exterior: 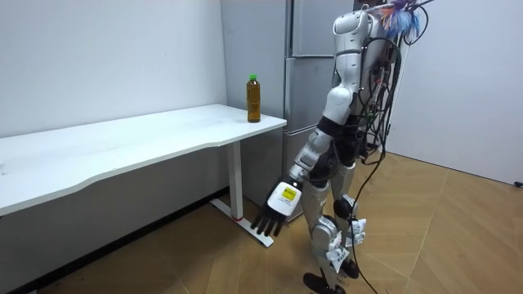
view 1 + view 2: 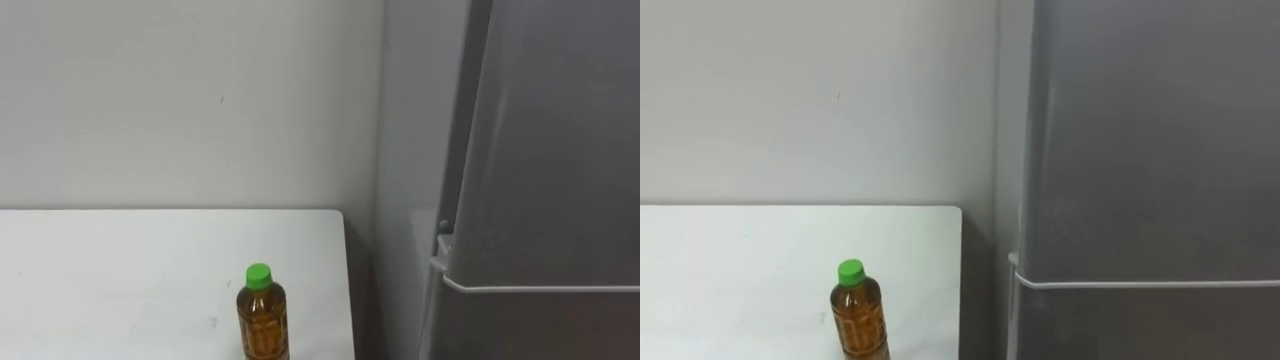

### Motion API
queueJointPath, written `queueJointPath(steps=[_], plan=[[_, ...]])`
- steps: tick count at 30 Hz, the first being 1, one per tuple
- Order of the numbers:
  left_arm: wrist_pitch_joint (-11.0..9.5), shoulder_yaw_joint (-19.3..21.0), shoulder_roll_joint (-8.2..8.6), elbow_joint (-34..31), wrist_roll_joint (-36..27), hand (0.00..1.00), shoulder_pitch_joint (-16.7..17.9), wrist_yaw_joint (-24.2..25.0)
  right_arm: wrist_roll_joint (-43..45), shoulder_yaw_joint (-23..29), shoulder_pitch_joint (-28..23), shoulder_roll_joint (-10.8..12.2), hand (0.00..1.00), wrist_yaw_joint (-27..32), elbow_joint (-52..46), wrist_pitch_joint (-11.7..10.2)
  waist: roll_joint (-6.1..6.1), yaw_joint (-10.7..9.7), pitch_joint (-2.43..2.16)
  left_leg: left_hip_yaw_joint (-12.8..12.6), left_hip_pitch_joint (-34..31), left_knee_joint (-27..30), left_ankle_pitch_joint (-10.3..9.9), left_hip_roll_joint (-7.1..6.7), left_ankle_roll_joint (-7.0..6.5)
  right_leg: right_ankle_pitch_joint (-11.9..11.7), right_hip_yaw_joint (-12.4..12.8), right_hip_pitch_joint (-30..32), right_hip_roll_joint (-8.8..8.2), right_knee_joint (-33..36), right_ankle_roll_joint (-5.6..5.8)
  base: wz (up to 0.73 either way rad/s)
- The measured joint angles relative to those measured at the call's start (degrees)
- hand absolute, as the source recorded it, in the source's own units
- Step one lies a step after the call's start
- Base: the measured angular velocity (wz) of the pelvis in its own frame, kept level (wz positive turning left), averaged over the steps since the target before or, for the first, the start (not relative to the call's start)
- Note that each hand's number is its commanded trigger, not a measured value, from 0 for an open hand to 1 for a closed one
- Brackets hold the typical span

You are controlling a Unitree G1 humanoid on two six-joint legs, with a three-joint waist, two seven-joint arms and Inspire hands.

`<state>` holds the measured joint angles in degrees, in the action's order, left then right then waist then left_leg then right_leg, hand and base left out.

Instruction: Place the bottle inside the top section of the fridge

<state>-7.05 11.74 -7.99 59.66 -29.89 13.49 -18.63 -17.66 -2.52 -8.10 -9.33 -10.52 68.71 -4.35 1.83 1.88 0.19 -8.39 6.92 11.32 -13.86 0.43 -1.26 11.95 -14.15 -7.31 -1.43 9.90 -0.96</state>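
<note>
My left hand (image 1: 282,206) hangs low, fingers (image 1: 265,225) released, nothing grasped. Bottle (image 2: 262,320) stands upright on the desk (image 2: 120,270), well above those fingers, probably staged near the fridge (image 2: 540,150) beyond, which looks shut.

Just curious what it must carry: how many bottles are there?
1: a green-capped amber bottle upright at the white table's end by the fridge, whose inside is hidden.
</note>
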Motion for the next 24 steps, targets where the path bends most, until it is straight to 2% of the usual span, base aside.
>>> queueJointPath(steps=[2, 5, 8, 13, 16, 21, 24], plan=[[-0.6, 0.1, -0.27, -2.4, 0.0, 0.0, 0.0, -1.2, 0.0, 0.0, -0.3, -0.3, 0.0, 0.0, -0.4, -0.1, 0.32, 0.0, 0.09, 0.3, 0.0, 0.0, 0.0, -0.06, 0.0, 0.0, 0.0, -0.1, 0.04, 0.0, 0.0, 0.0], [-2.6, 1.4, -0.75, -4.8, 0.1, 0.0, -0.2, -3.1, 0.0, 0.0, -0.8, -0.3, 0.0, -0.1, -1.3, -1.2, 0.68, 0.1, 0.08, 0.8, 0.0, 0.0, 0.0, -0.1, -0.01, 0.0, 0.1, -0.1, 0.15, 0.0, -0.02, 0.0], [-4.2, 1.8, -1.16, -7.3, 0.1, 0.0, -0.2, -6.5, 0.1, 0.8, -1.6, -0.3, 0.0, 0.2, -2.3, -1.4, 0.65, 0.2, 0.06, 0.9, -0.1, 0.0, 0.0, -0.17, -0.01, 0.0, 0.1, 0.0, 0.14, -0.2, -0.02, 0.0], [-5.3, 1.8, -1.23, -11.7, 0.1, 0.0, 0.1, -10.6, 0.1, 1.5, -1.8, -0.3, 0.0, 1.1, -2.4, -1.4, 0.49, 0.2, -0.09, 0.9, -0.2, 0.0, 0.0, -0.24, -0.01, 0.0, 0.1, 0.3, 0.02, -0.2, 0.01, 0.0], [-6.0, 1.6, -1.23, -17.2, 0.0, 0.0, 0.7, -13.0, 0.2, 1.5, -2.5, -0.3, 0.0, 1.1, -4.1, -1.3, 0.2, 0.3, -0.17, 0.9, -0.1, 0.0, 0.0, -0.2, -0.01, 0.0, 0.1, 0.3, 0.06, -0.1, 0.01, 0.0], [-8.7, 1.6, -1.27, -24.1, 0.0, 0.0, 0.6, -17.3, 0.4, 1.5, -2.5, -0.3, 0.0, 1.0, -4.5, -1.9, -0.04, 0.3, -0.22, 0.8, 0.7, -0.1, 0.0, -0.19, -0.01, 0.0, 0.4, -0.3, 0.07, 0.1, 0.01, -0.03], [-9.3, 2.0, -1.97, -27.3, -0.9, 0.0, 0.7, -19.4, 1.5, 1.5, -2.5, -0.3, 0.0, 1.1, -4.4, -1.9, 0.23, 0.5, -0.17, 0.9, 1.3, -0.6, 0.0, -0.16, -0.01, 0.0, 1.1, -0.6, 0.21, 0.1, 0.0, -0.1]])
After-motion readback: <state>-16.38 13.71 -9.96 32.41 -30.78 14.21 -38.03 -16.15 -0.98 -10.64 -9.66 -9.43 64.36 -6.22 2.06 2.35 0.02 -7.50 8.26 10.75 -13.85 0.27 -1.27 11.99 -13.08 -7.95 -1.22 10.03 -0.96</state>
